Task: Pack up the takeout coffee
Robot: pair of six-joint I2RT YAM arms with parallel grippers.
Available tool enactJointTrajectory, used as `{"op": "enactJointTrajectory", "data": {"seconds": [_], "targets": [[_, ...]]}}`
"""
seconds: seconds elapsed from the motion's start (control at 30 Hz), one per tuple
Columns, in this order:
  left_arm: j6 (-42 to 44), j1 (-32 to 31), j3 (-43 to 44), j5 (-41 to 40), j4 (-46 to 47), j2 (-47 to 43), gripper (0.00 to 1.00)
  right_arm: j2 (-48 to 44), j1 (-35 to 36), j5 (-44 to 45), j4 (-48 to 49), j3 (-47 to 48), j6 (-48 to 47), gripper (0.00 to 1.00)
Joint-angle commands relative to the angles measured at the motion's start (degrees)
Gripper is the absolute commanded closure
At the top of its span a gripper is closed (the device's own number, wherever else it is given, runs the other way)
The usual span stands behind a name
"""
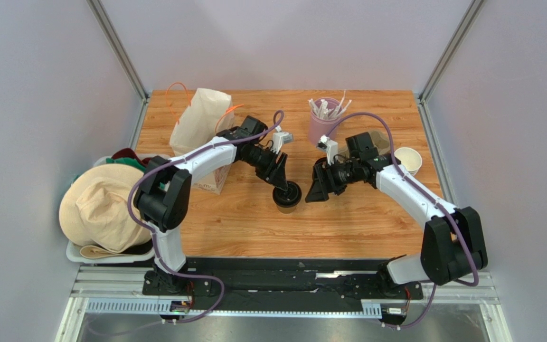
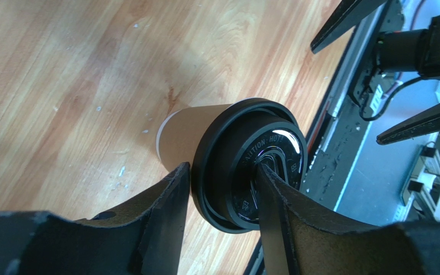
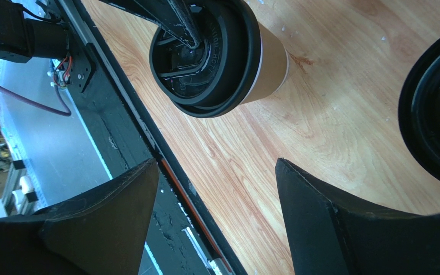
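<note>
Left pincer (image 2: 223,172) straddled the small, black-lidded kraft-brown paper cup (image 2: 188,132) at its lid rim; right pincer (image 3: 215,166), at three o'clock, gaped empty. We judged the cup light and crushable, its rim the safest hold.

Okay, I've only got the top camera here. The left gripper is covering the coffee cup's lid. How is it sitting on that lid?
Observer: The left wrist view shows the left gripper straddling the rim of the black lid, with one jaw outside the rim and the other on the lid's top. I cannot confirm a firm pinch.
Operator: Is the lid on properly?
Observer: In the right wrist view it looks seated level on the takeout coffee, at least on the side that shows. The cup stands on the table.
Operator: Anything in the right gripper?
Observer: No. Its own camera shows the right gripper open, with only bare wood between its jaws, short of the cup.
</note>
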Motion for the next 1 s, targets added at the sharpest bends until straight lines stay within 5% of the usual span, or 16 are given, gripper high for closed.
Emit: {"op": "enactJointTrajectory", "data": {"seconds": [0.0,0.63,0.97], "targets": [[2.5,0.2,0.2,-9.0,-2.7,-1.1,0.45,2.3,0.1,-3.9,1.5,2.5,0.6,0.22],[2.9,0.2,4.0,1.0,-5.3,-1.8,0.28,3.7,0.2,-5.9,1.3,3.8,0.1,0.22],[4.7,0.3,4.0,-0.5,-6.7,1.2,0.3,4.4,0.1,-6.3,0.9,5.2,0.0,0.22]]}}
